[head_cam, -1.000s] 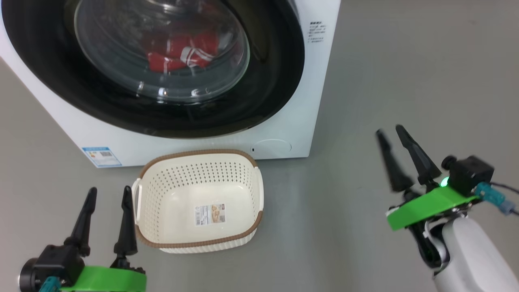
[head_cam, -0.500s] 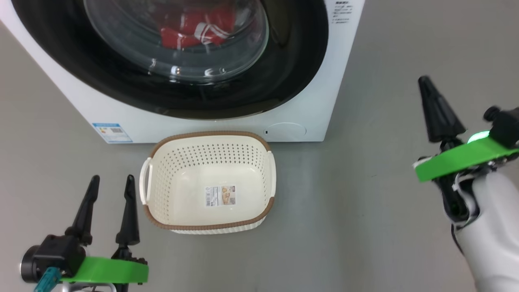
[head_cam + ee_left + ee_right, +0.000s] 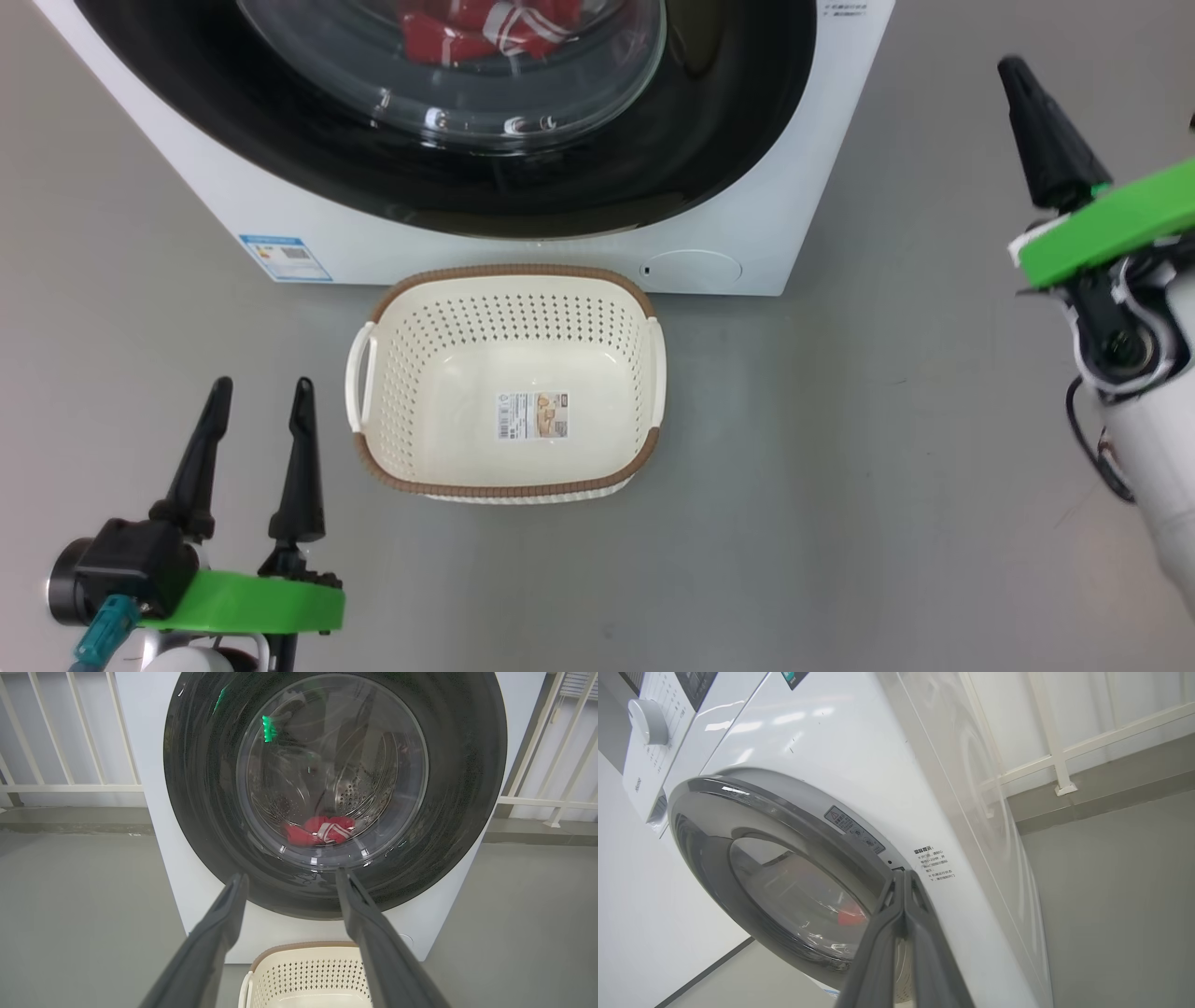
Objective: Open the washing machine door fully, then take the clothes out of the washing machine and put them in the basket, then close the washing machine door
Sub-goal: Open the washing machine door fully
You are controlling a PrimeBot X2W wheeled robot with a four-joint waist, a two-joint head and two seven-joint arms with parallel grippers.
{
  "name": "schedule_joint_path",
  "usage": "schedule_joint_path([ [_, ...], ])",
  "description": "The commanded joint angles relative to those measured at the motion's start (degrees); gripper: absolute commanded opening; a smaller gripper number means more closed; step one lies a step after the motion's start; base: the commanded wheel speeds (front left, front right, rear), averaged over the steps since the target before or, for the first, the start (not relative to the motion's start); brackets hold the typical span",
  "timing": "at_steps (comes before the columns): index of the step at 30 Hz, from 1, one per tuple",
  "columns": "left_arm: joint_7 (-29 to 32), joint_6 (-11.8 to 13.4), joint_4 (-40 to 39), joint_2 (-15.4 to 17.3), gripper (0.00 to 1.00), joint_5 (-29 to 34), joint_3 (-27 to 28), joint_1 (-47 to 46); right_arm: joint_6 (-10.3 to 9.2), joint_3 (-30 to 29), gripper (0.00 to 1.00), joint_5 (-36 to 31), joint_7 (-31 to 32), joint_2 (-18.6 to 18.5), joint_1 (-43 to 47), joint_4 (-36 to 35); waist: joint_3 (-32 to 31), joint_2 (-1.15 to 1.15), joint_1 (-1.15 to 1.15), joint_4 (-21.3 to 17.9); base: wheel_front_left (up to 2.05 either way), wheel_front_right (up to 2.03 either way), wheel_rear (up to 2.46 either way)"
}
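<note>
The washing machine door (image 3: 467,177), shut just beyond the basket (image 3: 509,276), looks rigid, glossy and likely slick; its right rim edge seems the place to pull. The right gripper (image 3: 902,877), fingers pressed together and empty, aims there; the left gripper (image 3: 262,385) hangs spread. Soft clothes (image 3: 320,830) lie inside.

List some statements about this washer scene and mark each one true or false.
1. The washing machine door is shut. True.
2. The clothes lie in the basket. False: they are inside the washing machine, behind the door.
3. The right gripper has its jaws shut. True.
4. The left gripper has its jaws shut. False: they stand open.
5. The basket stands on the floor before the washing machine. True.
</note>
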Motion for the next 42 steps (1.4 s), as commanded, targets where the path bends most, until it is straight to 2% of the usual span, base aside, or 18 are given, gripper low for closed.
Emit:
schedule_joint_path([
  [1,-0.69,-0.17,-1.57,1.33,1.00,-0.34,1.75,-1.62,0.52,1.60,0.00,2.57,1.64,-1.12,-2.19,-0.92,0.60,0.00,0.00,0.42,0.00,0.00,0.00],
  [11,-0.69,-0.17,-2.07,1.23,1.00,-0.61,1.34,-2.57,0.52,3.38,0.00,15.33,10.31,-3.32,-11.04,3.55,3.30,0.00,0.00,1.80,0.00,0.00,0.00],
  [24,-0.69,-0.17,-2.10,1.06,1.00,-1.35,1.89,-4.46,0.52,1.94,0.00,27.23,20.59,-3.00,-20.03,8.38,7.23,0.00,0.00,3.92,0.00,0.00,0.00],
  [32,-0.69,-0.17,-2.00,0.72,1.00,-1.81,1.53,-5.47,0.52,1.20,0.00,31.47,26.61,-2.09,-24.34,12.66,8.91,0.00,0.00,5.33,0.00,0.00,0.00],
  [42,-0.69,-0.17,-1.86,0.34,1.00,-2.06,1.40,-6.10,0.52,3.07,0.00,30.70,30.82,-1.28,-30.15,17.74,10.50,0.00,0.00,6.19,0.00,0.00,0.00],
])
